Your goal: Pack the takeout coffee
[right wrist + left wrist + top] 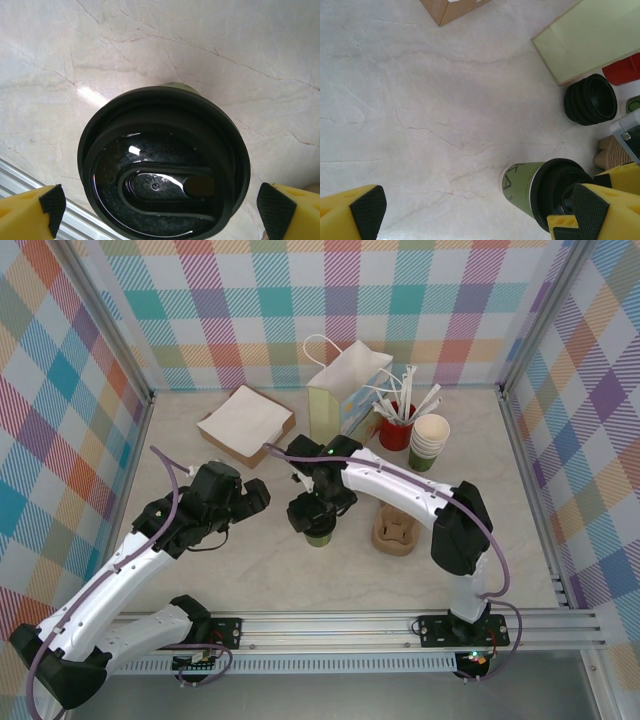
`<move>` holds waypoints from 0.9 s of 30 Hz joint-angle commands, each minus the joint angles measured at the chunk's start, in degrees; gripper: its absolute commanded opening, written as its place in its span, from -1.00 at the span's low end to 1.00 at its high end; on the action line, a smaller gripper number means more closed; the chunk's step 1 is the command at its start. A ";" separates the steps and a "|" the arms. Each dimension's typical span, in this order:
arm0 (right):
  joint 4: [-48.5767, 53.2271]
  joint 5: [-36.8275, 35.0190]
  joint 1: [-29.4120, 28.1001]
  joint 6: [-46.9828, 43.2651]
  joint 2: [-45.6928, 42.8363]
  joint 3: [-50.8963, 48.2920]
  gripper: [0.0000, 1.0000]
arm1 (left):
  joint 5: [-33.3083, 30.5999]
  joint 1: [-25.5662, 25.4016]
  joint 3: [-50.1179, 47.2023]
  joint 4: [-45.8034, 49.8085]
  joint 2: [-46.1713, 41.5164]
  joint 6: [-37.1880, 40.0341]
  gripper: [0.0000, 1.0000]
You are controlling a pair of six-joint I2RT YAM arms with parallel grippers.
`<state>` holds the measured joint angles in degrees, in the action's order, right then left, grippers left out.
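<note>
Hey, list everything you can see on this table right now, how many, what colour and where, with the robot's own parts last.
Olive-green paper coffee cup with black lid: one, table centre, below the right fingers.
Stack of olive-green paper cups with cream insides: one stack, far right.
Red cup of white-wrapped straws: one, just left of that stack.
Pale green paper bag with white handles: one, far centre.
Brown cardboard box of white napkins: one, far left.
Brown pulp cup carrier: one, right of the lidded cup.
Stack of black plastic lids: one stack, beside the bag.
Left fingers: two, yellow with black pads, open, left of the lidded cup.
Right fingers: two, yellow with black pads, open either side of the lid.
</note>
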<state>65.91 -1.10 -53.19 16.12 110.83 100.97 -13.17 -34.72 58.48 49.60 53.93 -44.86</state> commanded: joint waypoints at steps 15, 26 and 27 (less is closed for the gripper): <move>2.46 0.09 -1.13 -1.00 3.56 2.15 1.00 | -0.11 0.62 -0.56 1.69 0.69 0.69 0.95; 1.40 0.05 -1.22 -0.80 6.15 0.88 0.99 | 0.10 0.62 -1.09 1.87 0.38 0.48 0.95; 1.10 0.05 -1.22 -0.66 6.07 0.66 0.94 | 0.12 0.62 -1.11 1.90 0.35 0.48 0.96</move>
<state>66.89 -1.06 -53.74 15.55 116.36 101.47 -12.99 -34.72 58.30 49.69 54.37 -44.69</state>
